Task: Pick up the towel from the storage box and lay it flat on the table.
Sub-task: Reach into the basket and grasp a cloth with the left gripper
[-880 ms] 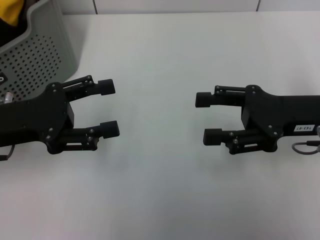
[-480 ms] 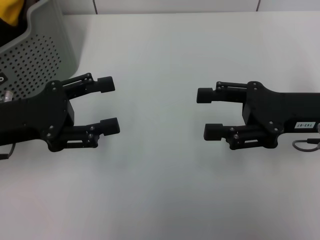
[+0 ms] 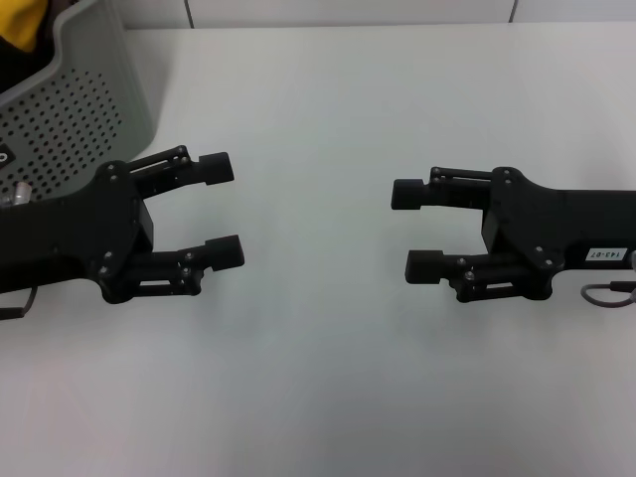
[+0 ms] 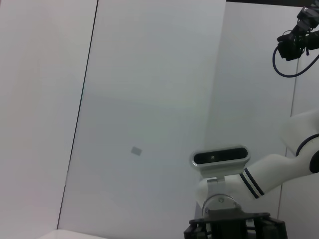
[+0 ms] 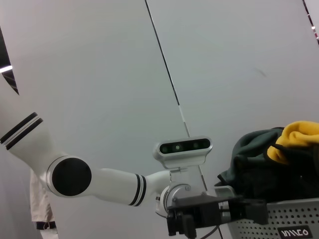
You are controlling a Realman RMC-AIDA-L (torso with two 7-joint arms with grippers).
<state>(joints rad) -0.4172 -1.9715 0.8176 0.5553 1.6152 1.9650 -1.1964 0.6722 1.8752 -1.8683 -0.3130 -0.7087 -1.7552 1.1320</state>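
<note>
The mustard-yellow towel shows only as a corner inside the grey perforated storage box at the far left of the head view. In the right wrist view the towel lies bunched on top of a dark green cloth in the storage box. My left gripper hovers open over the white table, just right of the box and holding nothing. My right gripper faces it from the right, also open and holding nothing.
A stretch of bare table lies between the two grippers. The left wrist view shows a pale wall and the right arm's wrist camera. The right wrist view shows the left arm's wrist camera beside the box.
My left gripper has edged slightly to the right. The right gripper has hardly moved, and both stay open.
</note>
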